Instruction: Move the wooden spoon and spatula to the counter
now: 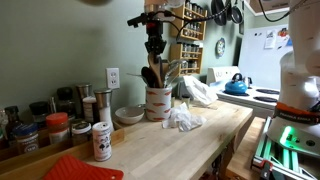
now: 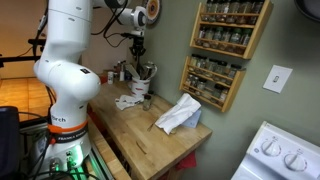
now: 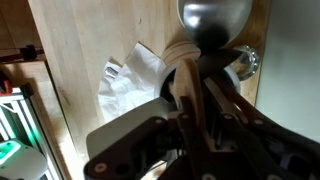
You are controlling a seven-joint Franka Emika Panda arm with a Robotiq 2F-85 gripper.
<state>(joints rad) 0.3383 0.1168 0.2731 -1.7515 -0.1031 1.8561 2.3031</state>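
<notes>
Presently the gripper (image 1: 153, 46) hangs directly above the cream crock (image 1: 158, 101), which stands upright on the desk (image 1: 190, 145) close to the wall. The crock holds a bundle of utensils. In an exterior view a dark flat head, consistent with the spatula (image 1: 149, 75), rises from the crock just below the gripper, with pale wooden utensils leaning out beside it. In the wrist view a pale wooden handle, taken to be the wooden spoon (image 3: 184, 82), runs between the jaws, with a rounded metal ladle bowl (image 3: 213, 20) beyond it. Whether the jaws are pressed onto that handle or merely stand around it cannot be told from these views. Both the spoon and the spatula remain in the crock, and neither lies on the desk. A crumpled white cloth (image 1: 185, 119) lies on the desk just beside the crock, and a second white cloth (image 2: 178, 114) lies farther from it along the desk. A small bowl (image 1: 128, 114) sits just beside the crock on the opposite side, with spice jars (image 1: 60, 125) beyond the bowl. A blue kettle (image 1: 236, 86) stands well apart from the crock, on the stove.
</notes>
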